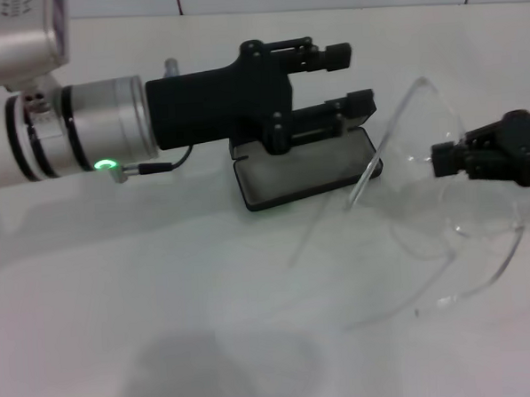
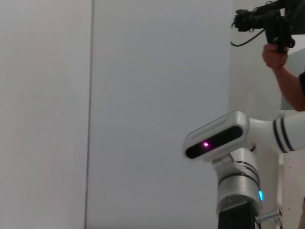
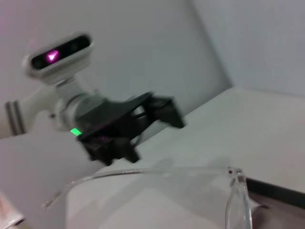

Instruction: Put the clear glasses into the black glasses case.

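Head view, left gripper (image 1: 352,76) fingers parted over black glasses case (image 1: 304,171), right gripper (image 1: 445,160) pinching clear glasses (image 1: 445,233)

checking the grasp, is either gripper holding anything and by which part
The right gripper holds the clear glasses by the lens front, above the table. The left gripper is open over the black glasses case, holding nothing.
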